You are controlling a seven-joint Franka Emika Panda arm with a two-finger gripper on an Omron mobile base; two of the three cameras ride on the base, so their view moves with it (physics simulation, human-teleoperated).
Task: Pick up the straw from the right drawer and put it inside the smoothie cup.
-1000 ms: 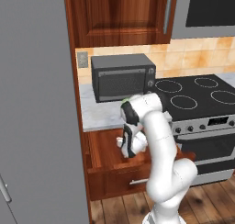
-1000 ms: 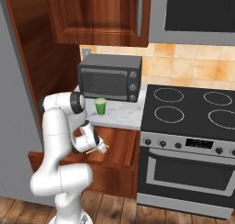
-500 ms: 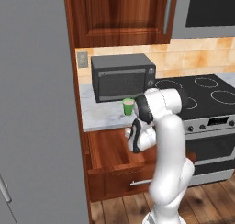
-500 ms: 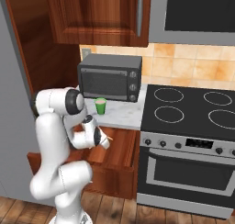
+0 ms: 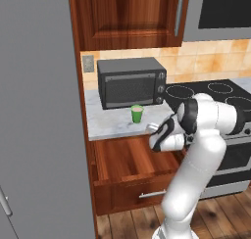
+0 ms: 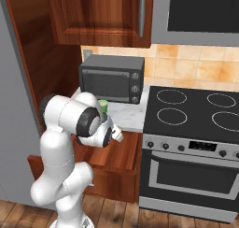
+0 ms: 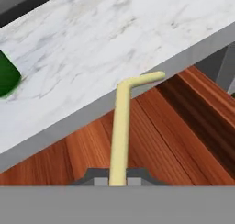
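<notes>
End effector (image 7: 117, 181) is clamped on the straw (image 7: 120, 131), held above the open right drawer (image 5: 128, 159). Smoothie cup (image 5: 137, 113) stands on the counter (image 5: 110, 123), at ten o'clock in the hand view.

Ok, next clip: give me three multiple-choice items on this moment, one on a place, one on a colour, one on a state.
1. Where does the smoothie cup stand?
A. on the counter before the microwave
B. in the drawer
C. on the stove

2. What colour is the straw?
A. red
B. pale yellow-tan
C. blue

3. How is the right drawer?
A. shut
B. removed
C. pulled open

Answers: 1 A, the cup sits on the marble counter by the microwave. 2 B, the hand view shows the tan straw in the end effector. 3 C, its wooden floor is exposed under the counter.
</notes>
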